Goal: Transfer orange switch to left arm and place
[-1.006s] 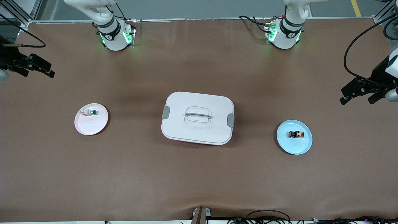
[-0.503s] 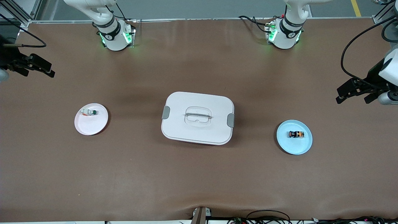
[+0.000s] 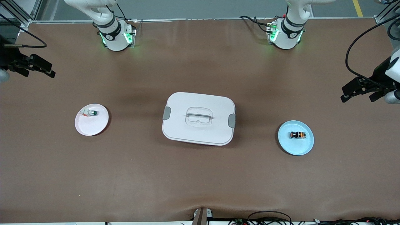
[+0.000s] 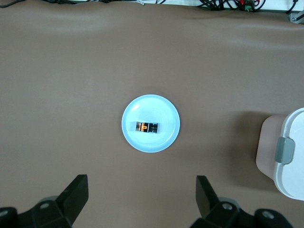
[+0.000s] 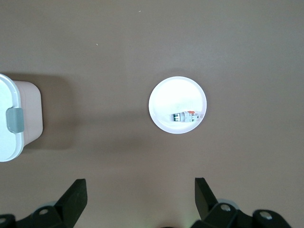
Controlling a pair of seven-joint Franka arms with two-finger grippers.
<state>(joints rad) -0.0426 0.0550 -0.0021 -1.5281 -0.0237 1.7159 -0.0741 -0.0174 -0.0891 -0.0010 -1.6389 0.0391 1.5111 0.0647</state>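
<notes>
The orange switch [image 3: 297, 134] lies on its side on a light blue plate [image 3: 295, 147] toward the left arm's end of the table. It also shows in the left wrist view [image 4: 147, 127]. My left gripper [image 3: 357, 98] hangs open and empty over bare table at that end, apart from the plate; its own view shows it [image 4: 141, 183]. The white box [image 3: 198, 118] with grey latches stands closed mid-table. My right gripper [image 3: 38, 74] hangs open and empty over the right arm's end, and its own view shows it [image 5: 138, 186].
A white plate [image 3: 91, 126] toward the right arm's end holds a small white part with a green button [image 3: 90, 113], also in the right wrist view [image 5: 184, 117]. The box's latch ends show in both wrist views [image 4: 289, 156] [image 5: 9, 118]. Cables lie along the front edge.
My left gripper drifted slightly toward the table's middle, then back toward its end. The right gripper, the switch, the plates and the box have not moved.
</notes>
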